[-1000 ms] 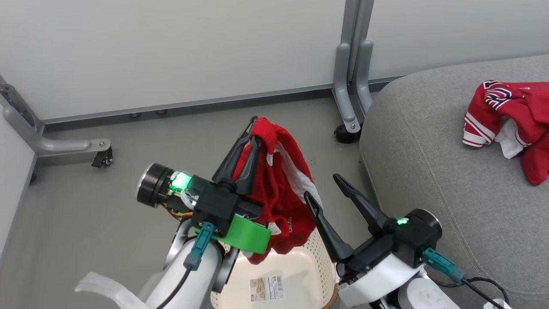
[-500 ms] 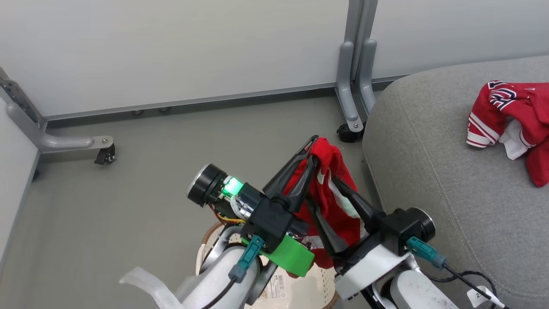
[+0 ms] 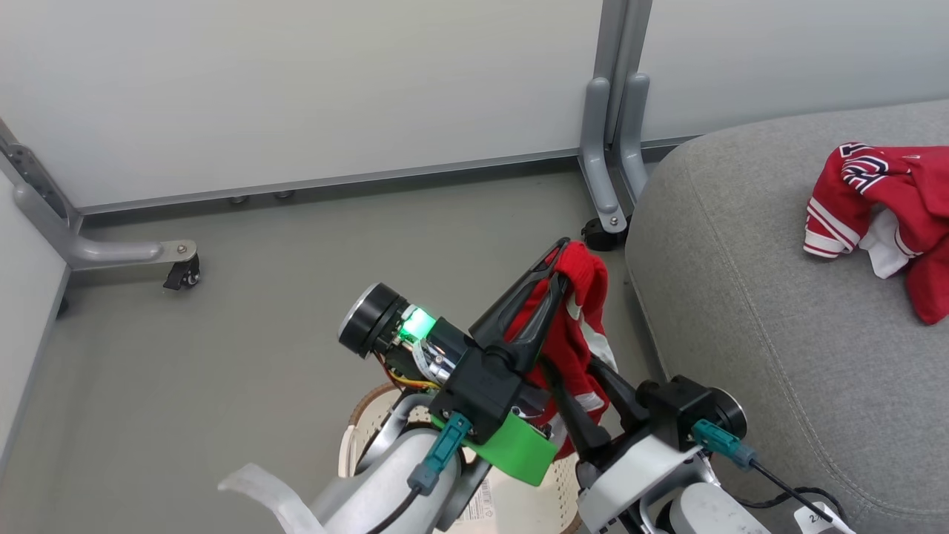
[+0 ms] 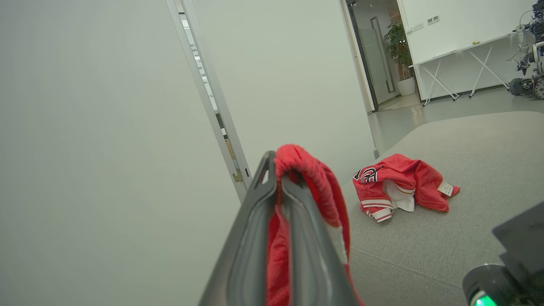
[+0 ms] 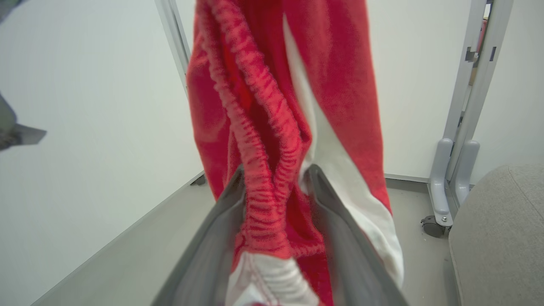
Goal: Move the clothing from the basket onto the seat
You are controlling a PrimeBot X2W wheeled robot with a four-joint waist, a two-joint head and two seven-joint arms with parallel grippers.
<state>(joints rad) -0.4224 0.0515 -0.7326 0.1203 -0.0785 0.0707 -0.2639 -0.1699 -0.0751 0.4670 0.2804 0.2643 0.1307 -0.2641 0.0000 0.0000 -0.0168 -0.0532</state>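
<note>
One piece of the clothing (image 3: 586,297), red with a white stripe, hangs above the basket (image 3: 356,437) from my left gripper (image 3: 561,259), which is shut on its top fold (image 4: 297,159). My right gripper (image 3: 569,361) sits lower on the same piece. Its fingers stand apart on either side of the bunched red waistband (image 5: 263,170). A second red and white garment (image 3: 882,215) lies crumpled on the grey seat (image 3: 778,334) to the right, and it shows in the left wrist view (image 4: 399,182). My arms cover most of the basket.
White partition panels stand behind, on grey metal feet with casters (image 3: 597,231) close to the seat's corner, and another foot (image 3: 111,252) at the left. Grey floor lies between the panels and the basket. The seat's near edge (image 5: 497,221) is just right of my right gripper.
My left gripper carried the hanging garment right, towards the seat. My right gripper came in around its lower part and its fingers have narrowed. The camera shifted slightly.
</note>
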